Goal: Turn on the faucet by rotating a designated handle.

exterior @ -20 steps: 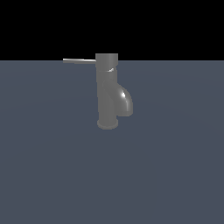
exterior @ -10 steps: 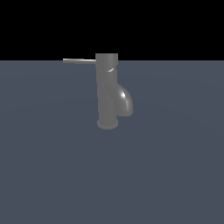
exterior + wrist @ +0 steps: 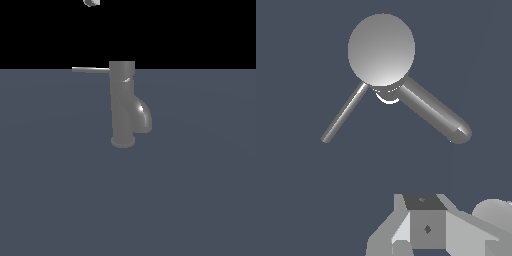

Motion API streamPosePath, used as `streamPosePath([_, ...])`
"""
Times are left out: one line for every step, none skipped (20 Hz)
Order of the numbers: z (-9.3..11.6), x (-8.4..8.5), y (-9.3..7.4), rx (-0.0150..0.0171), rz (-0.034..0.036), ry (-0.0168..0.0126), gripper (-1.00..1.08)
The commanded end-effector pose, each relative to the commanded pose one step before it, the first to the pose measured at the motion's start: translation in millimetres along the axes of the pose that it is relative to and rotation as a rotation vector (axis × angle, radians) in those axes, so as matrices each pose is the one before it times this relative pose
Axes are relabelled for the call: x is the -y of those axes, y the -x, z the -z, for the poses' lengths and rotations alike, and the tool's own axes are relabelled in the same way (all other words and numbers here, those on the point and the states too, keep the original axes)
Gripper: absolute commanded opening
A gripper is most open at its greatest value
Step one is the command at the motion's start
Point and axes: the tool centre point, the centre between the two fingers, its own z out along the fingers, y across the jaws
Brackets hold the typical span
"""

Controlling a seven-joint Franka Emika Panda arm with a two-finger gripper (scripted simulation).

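The dark grey faucet (image 3: 122, 107) stands upright on the grey floor, and its curved spout (image 3: 142, 116) bends down toward the exterior view's right. The thin handle (image 3: 91, 69) sticks out level from the top cap toward the exterior view's left. A small pale piece of my gripper (image 3: 91, 2) shows at the top edge, high above the handle and apart from it. The wrist view looks down on the round cap (image 3: 381, 49), the handle rod (image 3: 345, 113) and the spout (image 3: 433, 111). My gripper (image 3: 426, 227) shows there only in part, and I cannot tell how its jaws stand.
A flat blue-grey floor (image 3: 200, 200) spreads around the faucet, with black background above it. Nothing else shows.
A small piece of my gripper has come into the top edge of the exterior view. The faucet and its handle have not moved.
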Motion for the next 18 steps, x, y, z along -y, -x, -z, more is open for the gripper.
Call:
streamPosePath([-10.41, 13.15, -8.67, -0.00079, -0.06451, 0.0026, -1.0])
streamPosePath([-4.28, 5.3, -2.99, -0.00125, -0.02526, 0.00169, -1.0])
streamPosePath([-4.36, 5.36, -2.78, -0.00166, -0.02521, 0.00183, -1.0])
streamPosePath([-4.43, 5.41, -2.59, -0.00209, -0.02519, 0.00193, -1.0])
streamPosePath([-4.5, 5.45, -2.37, -0.00252, -0.02513, 0.00201, -1.0])
streamPosePath([-4.56, 5.48, -2.17, -0.00297, -0.02508, 0.00207, -1.0])
streamPosePath([-4.62, 5.52, -1.94, -0.00341, -0.02499, 0.00209, -1.0])
streamPosePath([-4.67, 5.54, -1.73, -0.00386, -0.02491, 0.00209, -1.0])
streamPosePath([-4.72, 5.55, -1.51, -0.00431, -0.02482, 0.00206, -1.0])
streamPosePath([-4.77, 5.56, -1.29, -0.00475, -0.02471, 0.002, -1.0])
streamPosePath([-4.81, 5.55, -1.06, -0.0052, -0.02459, 0.00191, -1.0])
streamPosePath([-4.84, 5.54, -0.83, -0.00564, -0.02446, 0.00179, -1.0])
streamPosePath([-4.87, 5.52, -0.6, -0.00607, -0.02433, 0.00164, -1.0])
streamPosePath([-4.89, 5.5, -0.37, -0.0065, -0.02417, 0.00147, -1.0])
streamPosePath([-4.91, 5.47, -0.14, -0.00692, -0.024, 0.00127, -1.0])
streamPosePath([-4.92, 5.42, 0.1, -0.00733, -0.02383, 0.00104, -1.0])
streamPosePath([-4.86, 5.3, 0.33, -0.00761, -0.02332, 0.00077, -1.0])
streamPosePath([-4.63, 4.99, 0.53, -0.00759, -0.02203, 0.00048, -1.0])
